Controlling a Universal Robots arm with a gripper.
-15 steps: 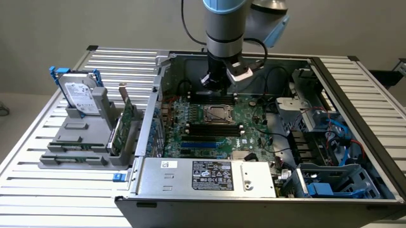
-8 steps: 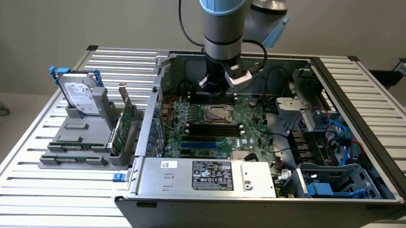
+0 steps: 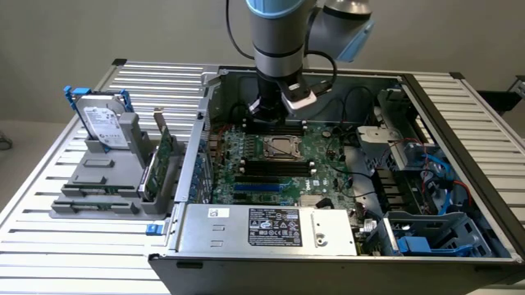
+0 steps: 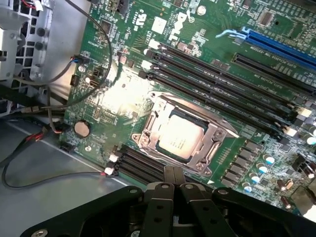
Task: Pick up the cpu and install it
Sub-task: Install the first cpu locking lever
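exterior: high up, looking down into the whole open computer case (image 3: 459,184) | wrist: close over motherboard (image 4: 163,59) | shared: CPU socket (image 3: 280,148)

Open computer case, parts rack alongside
CPU (image 4: 182,139) seated in motherboard (image 3: 271,169) socket inside case (image 3: 459,153); hard drive (image 3: 102,126) upright in rack (image 3: 98,190) at exterior view's left.

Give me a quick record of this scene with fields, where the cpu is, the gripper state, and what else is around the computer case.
cpu: seated in the motherboard socket, under the metal frame
gripper: shut, holding nothing, above the board beside the socket
motherboard: green, lying flat inside the open case
hard drive: upright in the grey holder outside the case, on the exterior view's left
power supply: silver box with label, at the near edge of the case
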